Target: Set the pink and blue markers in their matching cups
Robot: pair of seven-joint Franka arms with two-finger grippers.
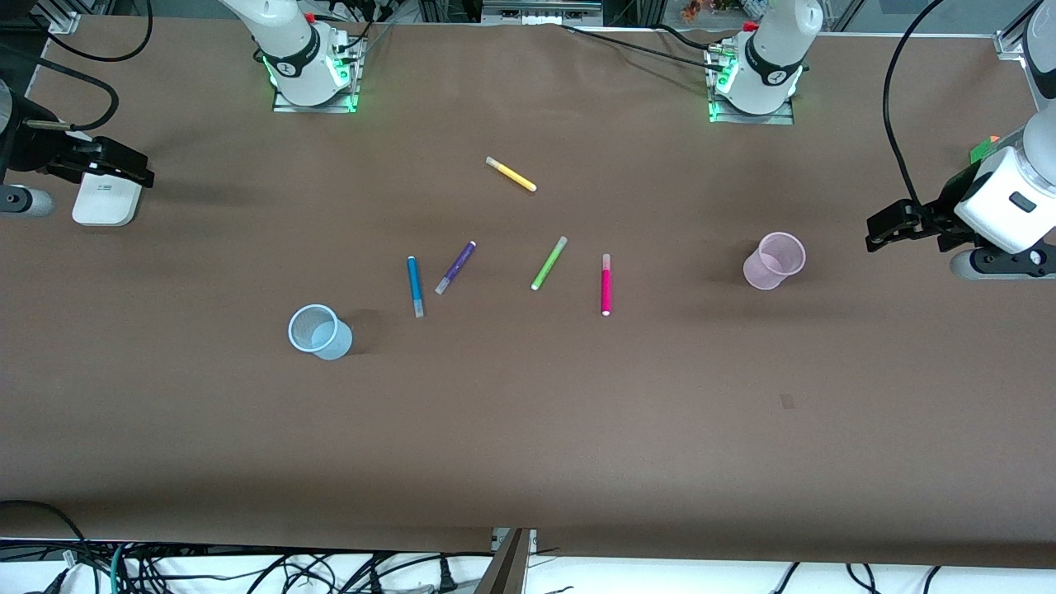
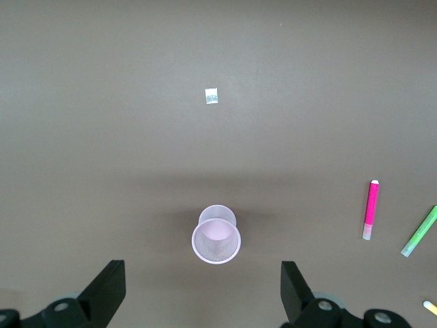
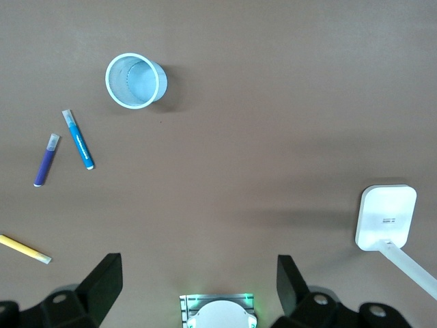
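The right tool (image 1: pixel 124 169) hangs over the bench (image 1: pixel 528 429) at the right arm's end, above bare surface, with a white flat device (image 1: pixel 105 198) beside it; in the right wrist view its fingers (image 3: pixel 102 283) stand wide apart and hold nothing; this arm waits. The blue cup (image 1: pixel 318 332) stands upright and empty toward the right arm's end, nearer the front camera than every marker. The blue marker (image 1: pixel 415 286) lies flat close to the blue cup, toward the bench centre, clear of the cup; the purple marker (image 1: pixel 455 267) lies just beside it, tilted, not touching. The yellow marker (image 1: pixel 511 174) lies well apart from the others, farther from the front camera, between the two arm bases. The lime-green marker (image 1: pixel 549 263) lies tilted between the purple marker and the pink marker (image 1: pixel 606 284); the pink marker lies flat, its length running toward the front camera, well apart from the pink cup (image 1: pixel 774 261). The pink cup stands upright and empty toward the left arm's end. The left tool (image 1: pixel 887 231) hangs over the bench edge at the left arm's end, near the pink cup; in the left wrist view its fingers (image 2: pixel 106 290) stand wide apart, with nothing between them.
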